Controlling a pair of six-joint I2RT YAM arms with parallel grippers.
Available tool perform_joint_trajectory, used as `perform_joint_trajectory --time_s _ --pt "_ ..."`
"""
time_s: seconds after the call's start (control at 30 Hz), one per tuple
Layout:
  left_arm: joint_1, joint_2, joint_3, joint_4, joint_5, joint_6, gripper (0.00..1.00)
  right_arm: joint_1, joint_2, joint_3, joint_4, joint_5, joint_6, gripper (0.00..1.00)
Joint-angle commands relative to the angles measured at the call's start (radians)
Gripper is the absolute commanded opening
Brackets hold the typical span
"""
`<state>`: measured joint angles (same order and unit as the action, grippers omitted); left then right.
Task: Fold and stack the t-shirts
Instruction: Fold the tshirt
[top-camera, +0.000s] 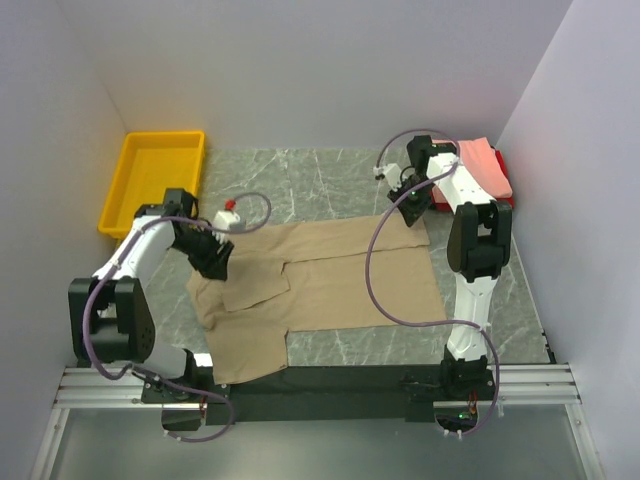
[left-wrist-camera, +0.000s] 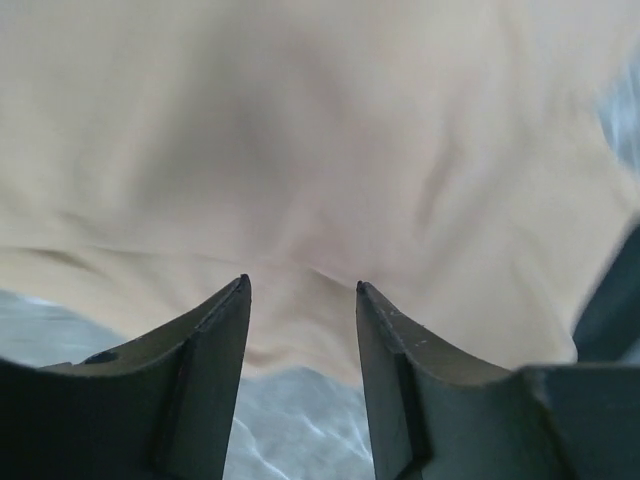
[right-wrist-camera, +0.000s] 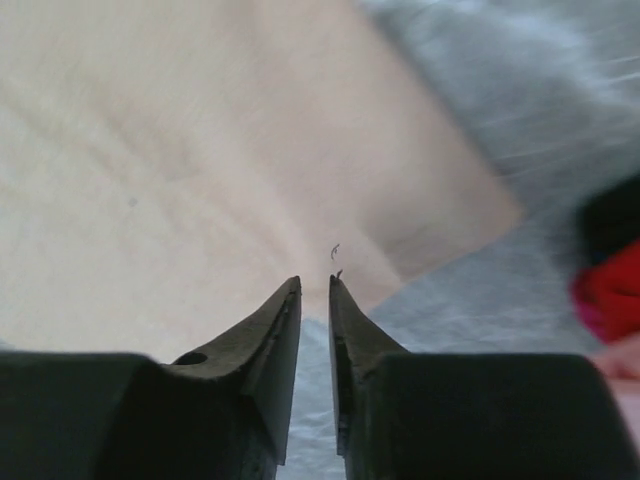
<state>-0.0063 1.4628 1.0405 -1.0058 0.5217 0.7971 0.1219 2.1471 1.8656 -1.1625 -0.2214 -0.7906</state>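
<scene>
The tan t-shirt (top-camera: 330, 275) lies spread on the marble table, with its far part folded over. My left gripper (top-camera: 215, 255) is open at the shirt's far left edge. In the left wrist view (left-wrist-camera: 300, 285) the cloth edge (left-wrist-camera: 300, 130) lies just past the fingertips, with nothing between them. My right gripper (top-camera: 410, 212) is at the shirt's far right corner. Its jaws (right-wrist-camera: 315, 278) stand a narrow gap apart at the cloth edge (right-wrist-camera: 150, 150), with bare table showing between them. The salmon pink t-shirt (top-camera: 485, 165) lies folded on the red t-shirt (top-camera: 503, 190) at the back right.
A yellow plastic bin (top-camera: 155, 180) stands at the back left by the wall. White walls close in the table (top-camera: 330, 170) on the left, back and right. The red t-shirt (right-wrist-camera: 610, 290) shows close to the right of my right gripper.
</scene>
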Motion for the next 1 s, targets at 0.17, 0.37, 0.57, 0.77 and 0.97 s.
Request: perform_joint_trajectory --time_s 0.17,0.37,0.57,0.77,0.97 --pt "0.005 0.221 0.168 0.344 -0.084 -0.378 0.43 0.033 0.089 0.118 0.129 0.108 0.108 0.17" --pt "0.005 0.358 0.21 0.426 -0.247 -0.486 0.38 0.062 0.099 -0.011 0.216 0.244 0.143 0.14" --pt "0.005 0.508 0.303 0.441 -0.368 -0.535 0.34 0.061 0.157 0.021 0.175 0.318 0.163 0.1" --pt "0.005 0.626 0.472 0.451 -0.35 -0.565 0.37 0.061 0.224 0.09 0.228 0.431 0.169 0.1" --pt "0.005 0.775 0.702 0.409 -0.295 -0.613 0.42 0.059 0.282 0.167 0.395 0.568 0.157 0.1"
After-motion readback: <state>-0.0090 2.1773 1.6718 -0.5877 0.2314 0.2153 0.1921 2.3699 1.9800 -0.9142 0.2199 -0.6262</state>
